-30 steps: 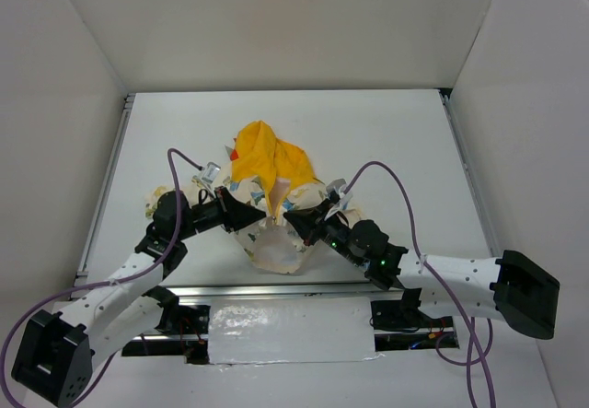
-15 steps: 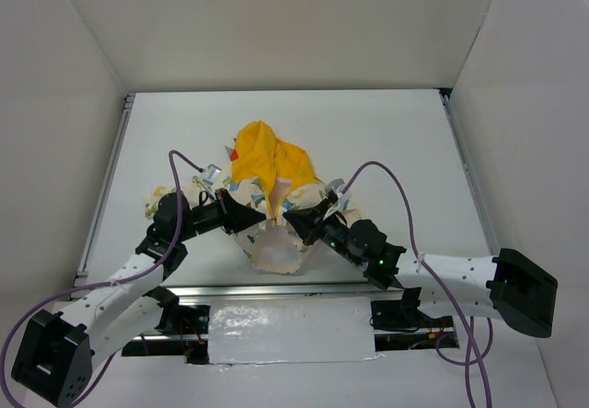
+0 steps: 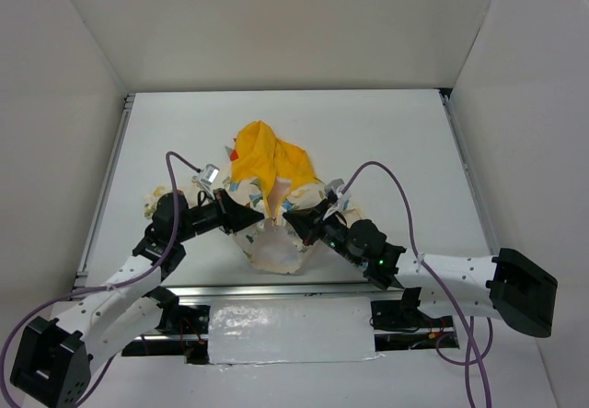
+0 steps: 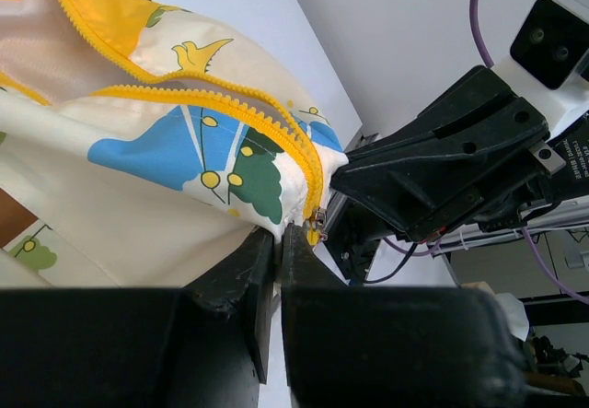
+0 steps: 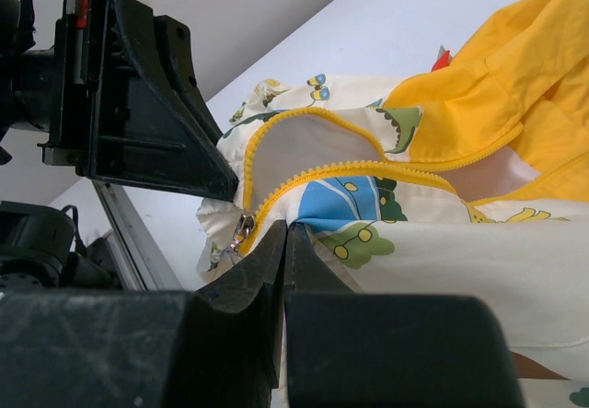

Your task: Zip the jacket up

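Sensibly, you had the left gripper (image 4: pixel 278 242) and right gripper (image 5: pixel 285 238) clamped on the limp, soft jacket (image 3: pixel 267 164) beside its zipper slider (image 4: pixel 317 224), its firmest spot.

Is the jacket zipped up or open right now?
Open. The jacket's yellow zipper rows spread apart beyond the slider, lining showing between.

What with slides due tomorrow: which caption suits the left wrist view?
Left hand pinching the jacket beside the zipper slider, yellow zipper open beyond it, right hand opposite.
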`<state>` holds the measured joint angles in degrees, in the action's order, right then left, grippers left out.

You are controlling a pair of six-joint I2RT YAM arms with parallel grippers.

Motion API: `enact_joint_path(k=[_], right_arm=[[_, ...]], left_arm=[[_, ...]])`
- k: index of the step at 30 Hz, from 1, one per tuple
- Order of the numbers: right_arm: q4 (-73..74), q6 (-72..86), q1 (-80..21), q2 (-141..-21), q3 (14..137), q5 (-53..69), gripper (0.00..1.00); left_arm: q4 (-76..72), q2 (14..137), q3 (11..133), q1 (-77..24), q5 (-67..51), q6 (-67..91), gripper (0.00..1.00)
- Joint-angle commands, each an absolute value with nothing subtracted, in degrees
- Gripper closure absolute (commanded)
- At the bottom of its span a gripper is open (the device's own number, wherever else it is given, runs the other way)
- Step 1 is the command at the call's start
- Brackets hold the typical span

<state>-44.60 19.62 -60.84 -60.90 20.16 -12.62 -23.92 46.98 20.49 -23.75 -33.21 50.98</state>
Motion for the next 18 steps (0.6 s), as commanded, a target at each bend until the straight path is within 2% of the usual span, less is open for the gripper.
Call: enact_joint_path(k=[1, 18], right_arm=[[-49.40, 18.63, -60.47, -61.17, 20.92, -12.57, 1.00], [-49.75, 18.02, -60.47, -62.14, 21.71, -12.22, 1.00]], left_arm=[[-24.96, 46.32, 22.94, -23.99, -32.87, 49.92, 1.00], [-26.63, 47.72, 22.24, -23.99, -34.19, 51.06, 1.00]])
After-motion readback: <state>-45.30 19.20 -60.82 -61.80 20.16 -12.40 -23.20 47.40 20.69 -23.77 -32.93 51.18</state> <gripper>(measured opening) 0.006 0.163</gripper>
